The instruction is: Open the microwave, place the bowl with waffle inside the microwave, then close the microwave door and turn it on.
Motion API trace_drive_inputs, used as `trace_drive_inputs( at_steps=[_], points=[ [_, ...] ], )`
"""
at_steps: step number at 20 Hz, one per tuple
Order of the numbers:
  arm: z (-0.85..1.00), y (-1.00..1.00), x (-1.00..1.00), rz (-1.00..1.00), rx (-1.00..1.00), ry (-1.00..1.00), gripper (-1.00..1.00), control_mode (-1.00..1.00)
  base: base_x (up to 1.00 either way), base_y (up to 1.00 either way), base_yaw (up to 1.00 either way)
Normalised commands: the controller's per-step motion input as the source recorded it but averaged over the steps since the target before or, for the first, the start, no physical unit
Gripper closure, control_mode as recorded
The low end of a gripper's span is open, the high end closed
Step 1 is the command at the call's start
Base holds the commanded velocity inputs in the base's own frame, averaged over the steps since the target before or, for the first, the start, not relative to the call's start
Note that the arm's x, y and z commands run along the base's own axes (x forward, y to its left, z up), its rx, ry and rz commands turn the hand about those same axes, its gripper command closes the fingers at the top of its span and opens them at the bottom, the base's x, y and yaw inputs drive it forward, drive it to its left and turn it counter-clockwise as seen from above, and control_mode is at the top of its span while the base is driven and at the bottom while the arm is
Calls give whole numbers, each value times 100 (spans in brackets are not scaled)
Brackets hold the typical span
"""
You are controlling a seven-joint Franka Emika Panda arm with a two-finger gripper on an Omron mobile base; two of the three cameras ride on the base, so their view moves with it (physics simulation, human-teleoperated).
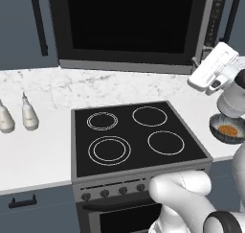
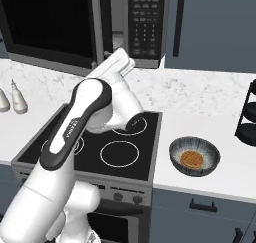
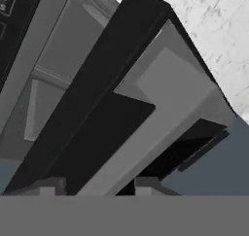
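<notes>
The microwave [image 1: 129, 62] sits above the marble counter, its keypad panel [image 2: 145, 22] on the right. The microwave door [image 2: 50, 24] stands slightly ajar, with a strip of grey interior showing between its right edge and the keypad. My gripper [image 2: 106, 54] is at the door's lower right corner [image 1: 195, 60]. In the hand view the gripper [image 3: 95, 187] is open, fingers apart, and the door's dark edge [image 3: 97, 109] runs between them. The bowl with waffle [image 2: 195, 157] rests on the counter right of the stove, partly behind my arm in the left base view [image 1: 228, 130].
A black four-ring stove [image 1: 134, 136] lies below the microwave. Two pale bottles [image 1: 28, 113] stand on the counter at the left. A black wire rack [image 2: 247, 117] is at the far right. Blue-grey cabinet doors [image 2: 210, 27] flank the microwave.
</notes>
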Motion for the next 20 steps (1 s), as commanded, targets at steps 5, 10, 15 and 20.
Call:
trace_drive_inputs(
  at_steps=[5,10,15,20],
  points=[
    [-18,-1,-100,41,-33,-5,-100,-100,0,0,0],
    [-7,-84,-69,20,-2,-12,-100,-100,0,0,0],
    [-10,-67,84,0,2,10,-100,-100,0,0,0],
    [-15,-2,100,27,-4,9,-100,-100,0,0,0]
  ],
)
